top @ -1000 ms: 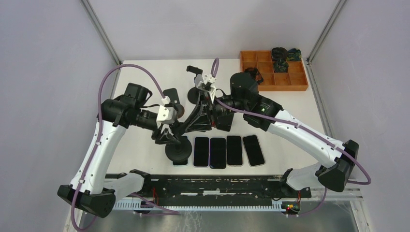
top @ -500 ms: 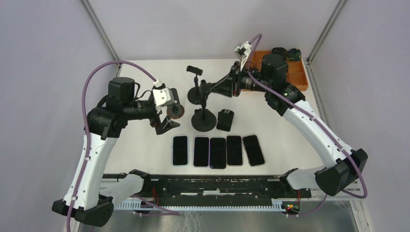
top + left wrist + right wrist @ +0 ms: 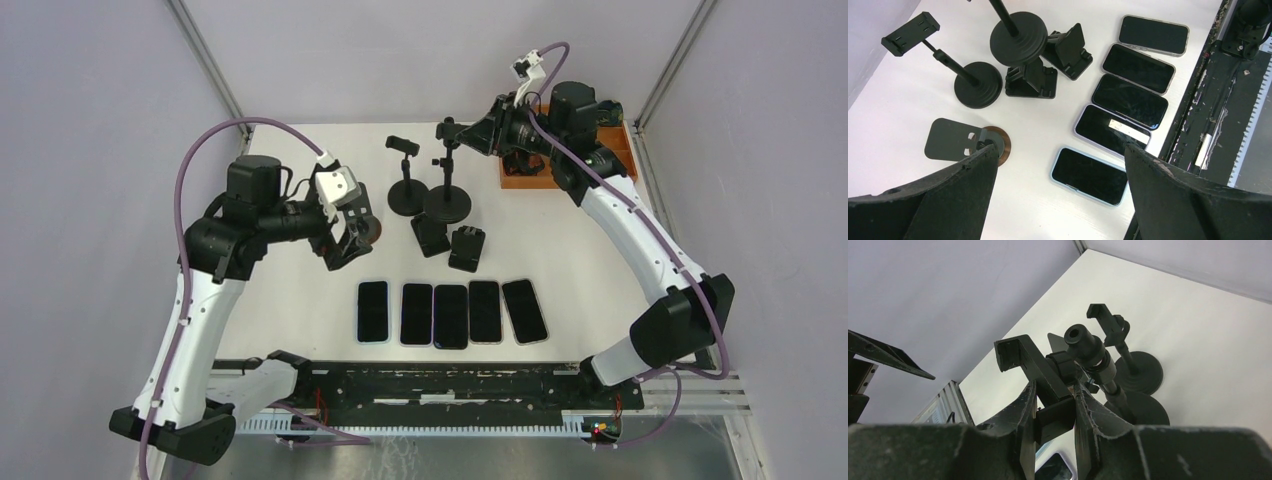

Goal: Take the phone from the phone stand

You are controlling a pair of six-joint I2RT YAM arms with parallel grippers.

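White table (image 3: pixel 290 300), near edge: five phones (image 3: pixel 451 315) lie flat, none in a holder; left gripper (image 3: pixel 1058 157) hangs spread and empty above them; farther back, right gripper (image 3: pixel 1055 396) pinches the bare clamp of a phone stand (image 3: pixel 1083 345), so a sideways pull could topple it onto the neighbouring stand (image 3: pixel 405 197).

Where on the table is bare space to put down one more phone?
Bare: the patch between the orange tray and the phone row, right of the folding stands; also left of the phone row. Crowded: the middle, around the pole stands.
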